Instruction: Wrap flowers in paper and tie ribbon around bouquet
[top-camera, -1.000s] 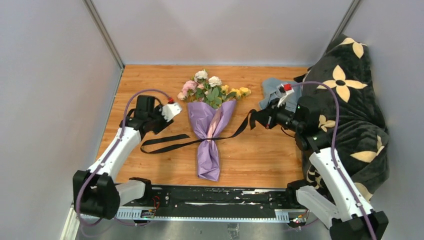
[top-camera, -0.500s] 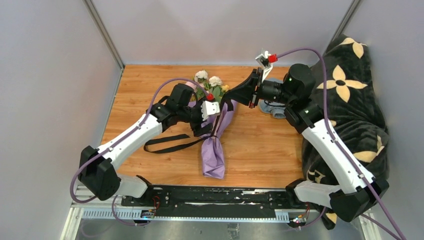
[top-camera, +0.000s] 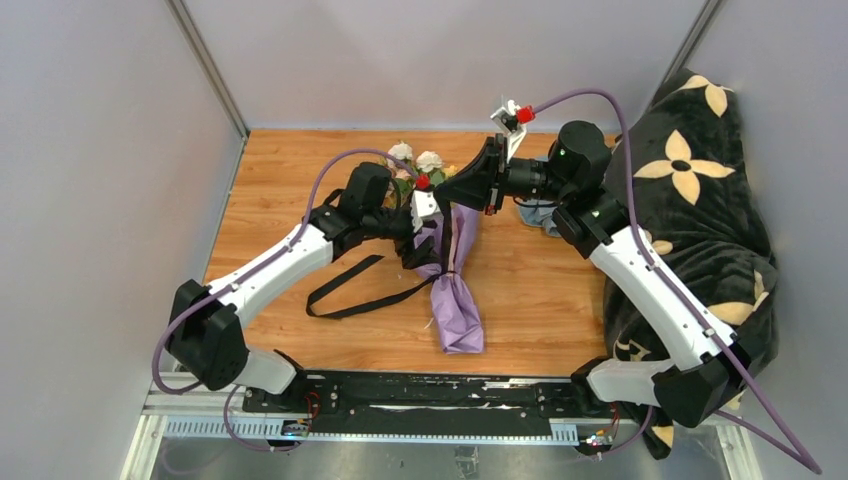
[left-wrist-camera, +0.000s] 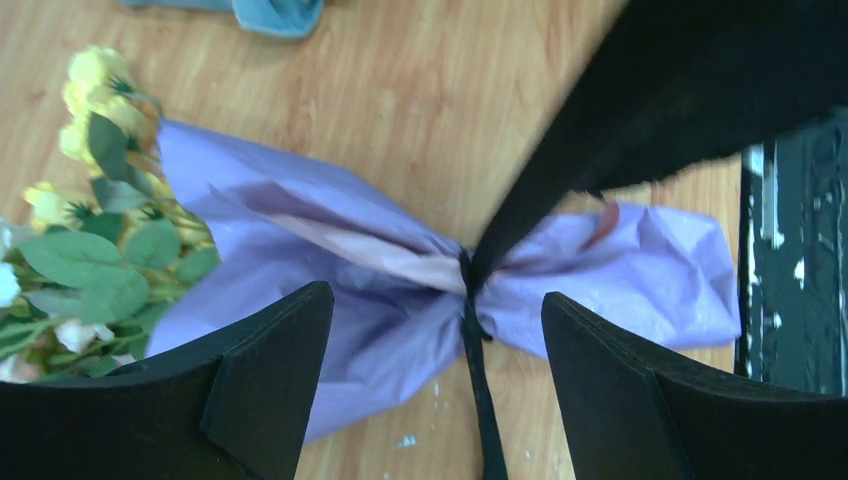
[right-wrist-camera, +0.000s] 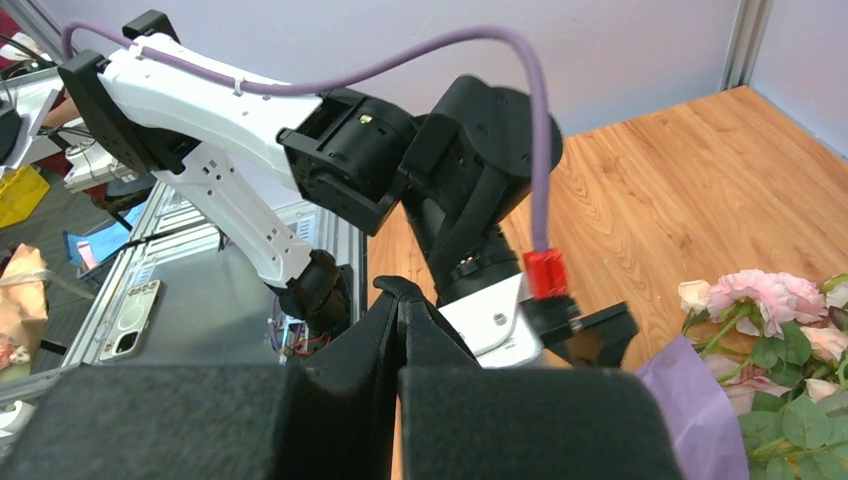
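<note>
Bouquet lies mid-table, flowers toward 12 o'clock, the paper foot toward 5. Right gripper is clenched on the ribbon, and one strand runs taut from its tip down to the cinched waist. The other tail lies slack in a loop out toward 8. Left gripper is spread wide, poised high above the bouquet by the raised strand and grasping nothing. By my judgement the whole bundle is light, the paper thin and quick to crease or tear, the ribbon floppy. Best hold is the waist, where the stems give some stiffness (the blooms would crush). Compared with a second ago, the left arm has come in from 9 o'clock and opened, the right has lifted its ribbon end from 3, and the foot has dragged from 6 toward 5.
</note>
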